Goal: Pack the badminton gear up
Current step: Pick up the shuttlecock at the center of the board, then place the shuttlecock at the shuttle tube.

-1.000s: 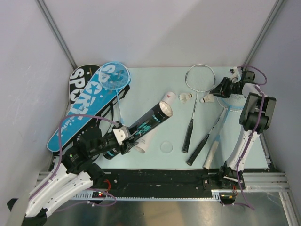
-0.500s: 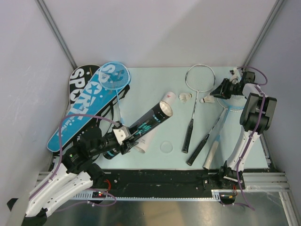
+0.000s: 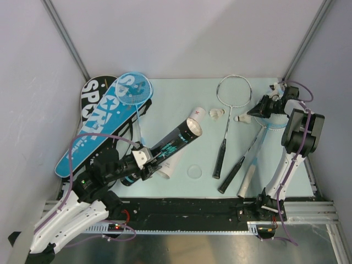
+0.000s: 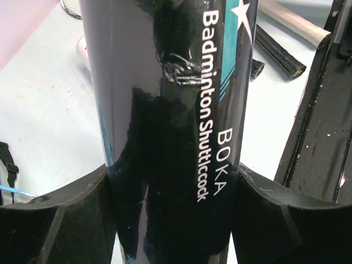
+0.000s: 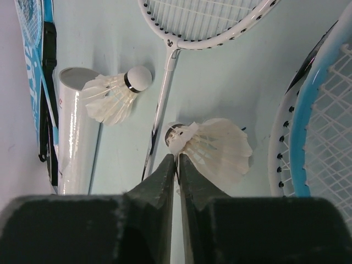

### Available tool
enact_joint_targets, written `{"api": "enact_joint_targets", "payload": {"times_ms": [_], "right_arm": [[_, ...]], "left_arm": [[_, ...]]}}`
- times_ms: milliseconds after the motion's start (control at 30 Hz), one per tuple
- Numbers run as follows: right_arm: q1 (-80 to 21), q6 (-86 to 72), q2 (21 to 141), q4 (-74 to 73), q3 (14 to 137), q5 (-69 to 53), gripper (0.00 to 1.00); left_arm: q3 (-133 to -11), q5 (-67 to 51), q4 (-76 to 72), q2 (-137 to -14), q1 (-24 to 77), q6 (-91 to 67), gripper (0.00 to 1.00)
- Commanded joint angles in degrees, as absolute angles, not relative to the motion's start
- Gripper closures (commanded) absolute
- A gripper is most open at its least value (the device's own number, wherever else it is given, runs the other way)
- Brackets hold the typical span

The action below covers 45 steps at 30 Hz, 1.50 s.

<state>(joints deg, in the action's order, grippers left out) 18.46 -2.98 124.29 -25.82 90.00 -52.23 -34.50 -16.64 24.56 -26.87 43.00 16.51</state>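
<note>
Pinching the skirt of one white feather shuttlecock (image 5: 217, 151), the right gripper (image 5: 177, 158) is pressing its thin jaws nearly together, just beside the silver racket (image 5: 164, 99) shaft. A second shuttlecock (image 5: 113, 96) is lying on the shaft's other side, at the white tube (image 5: 74, 154) mouth. The left gripper (image 4: 173, 192) is clamping the glossy black tube (image 4: 165, 82), well apart from that racket.

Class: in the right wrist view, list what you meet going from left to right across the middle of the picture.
White tube → loose shuttlecock → silver racket, its shaft → pinched shuttlecock → blue racket, its rim.
</note>
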Motion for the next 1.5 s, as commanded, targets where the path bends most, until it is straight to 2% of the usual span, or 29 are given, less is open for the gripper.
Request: {"api": "enact_joint_targets", "payload": {"times_ms": [0, 67, 167, 400, 833, 1200, 1467], "right_arm": [[18.96, -3.45, 122.41, -24.57, 89.51, -53.73, 0.91], [18.98, -3.89, 121.66, -24.01, 88.69, -53.47, 0.97], [18.98, -5.47, 119.91, -22.68, 87.33, -53.6, 1.0], [18.52, -11.49, 110.44, -19.67, 83.75, -50.81, 1.0], [11.81, -14.46, 84.66, -21.7, 79.99, -45.38, 1.0], [-7.32, -11.13, 62.23, -26.15, 78.61, -38.4, 1.0], [-22.22, -10.1, 55.7, -27.36, 78.57, -36.24, 1.0]], "left_arm": [[-35.08, -15.64, 20.38, -26.48, 43.09, 16.52, 0.61], [-35.07, -15.58, 20.39, -26.31, 43.09, 16.59, 0.61], [-35.08, -15.33, 20.34, -26.05, 43.09, 16.61, 0.61], [-35.0, -15.54, 20.38, -26.77, 43.14, 16.76, 0.61], [-34.63, -14.44, 20.45, -27.95, 43.08, 17.15, 0.61], [-34.8, -11.28, 21.23, -29.47, 43.09, 18.02, 0.61], [-34.31, -11.26, 21.61, -28.7, 43.11, 18.96, 0.61]]}}
